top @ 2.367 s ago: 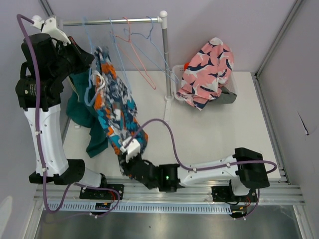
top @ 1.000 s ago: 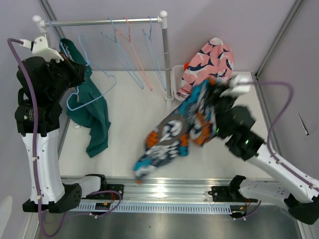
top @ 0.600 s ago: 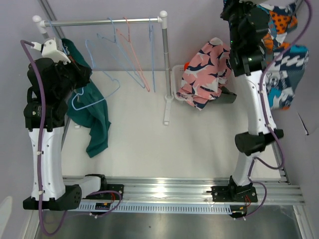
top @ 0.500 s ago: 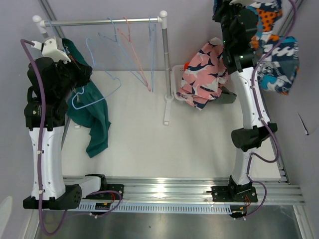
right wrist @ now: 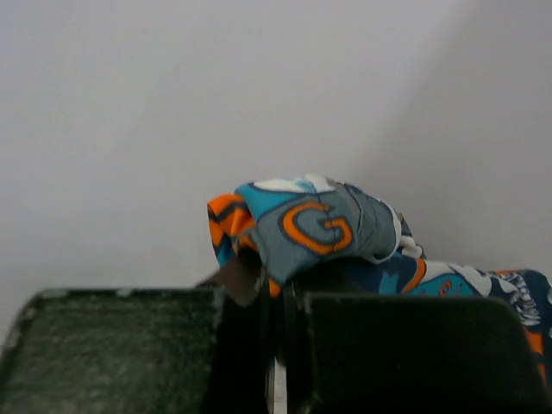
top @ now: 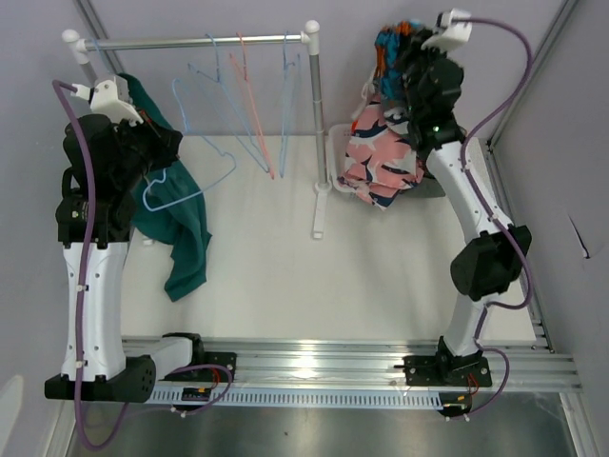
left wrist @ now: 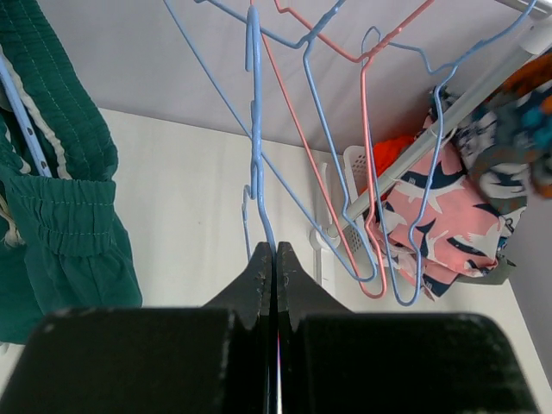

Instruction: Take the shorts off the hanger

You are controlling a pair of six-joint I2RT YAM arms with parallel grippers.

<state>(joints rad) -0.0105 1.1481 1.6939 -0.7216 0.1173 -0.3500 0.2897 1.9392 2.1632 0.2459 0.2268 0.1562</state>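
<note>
The printed shorts [top: 392, 49], blue, orange and white, are bunched into a wad high at 1 o'clock in the overhead view, directly above the pink shorts [top: 385, 157]. The right gripper [right wrist: 275, 287] has its jaws pinching a fold of them. From the right wrist the cloth trails away from the fingers toward 4 o'clock, with no clear long axis in the crumple.

The pink shorts, patterned dark and white, lie heaped over the basket [left wrist: 354, 160] just right of the post [top: 316, 124], and a bit of orange cloth [left wrist: 392, 147] shows beside them.

The teal shorts [top: 181, 228] hang at 10 o'clock near the rail's [top: 190, 42] left end. Their long axis runs from 12 down to 6, and the lower hem reaches the table [top: 285, 276].

The left gripper [left wrist: 273, 254] has its jaws pressed together on the wire of a bare blue hanger [left wrist: 255, 172], just right of the teal cloth.

Several blue and pink hangers [top: 249, 105] dangle empty from the rail between 11 and 12. The white tabletop lies open from the centre to 6 o'clock, between the 2 arms, and walls close in on 3 sides.
</note>
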